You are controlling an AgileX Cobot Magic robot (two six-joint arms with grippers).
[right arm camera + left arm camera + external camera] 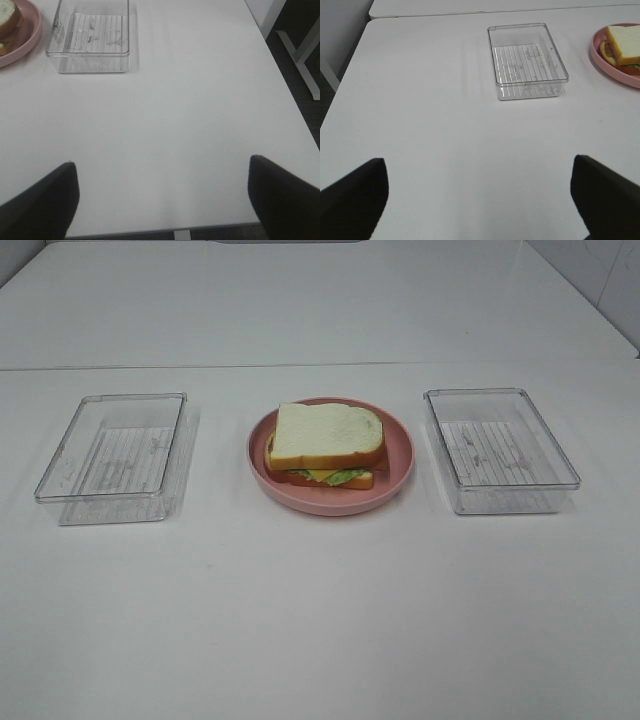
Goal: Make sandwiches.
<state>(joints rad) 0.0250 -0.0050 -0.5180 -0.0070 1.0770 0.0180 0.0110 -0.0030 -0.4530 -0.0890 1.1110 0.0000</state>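
Left end effector (480,200) spread, sandwich (325,445) lying crosswise

White table (320,620): plain matte surface, with a seam line running across it at the far side in the high view. Round pink plate (398,462): shallow raised rim, set at the middle of the table between two trays. Left clear plastic tray (113,457): rectangular, transparent walls, ribbed base, standing well apart from the plate on its left. Right clear plastic tray (498,449): same rectangular form and ribbed base, standing near the plate on its right. White table leg (295,47): seen past the table's edge in the right wrist view, over dark floor.
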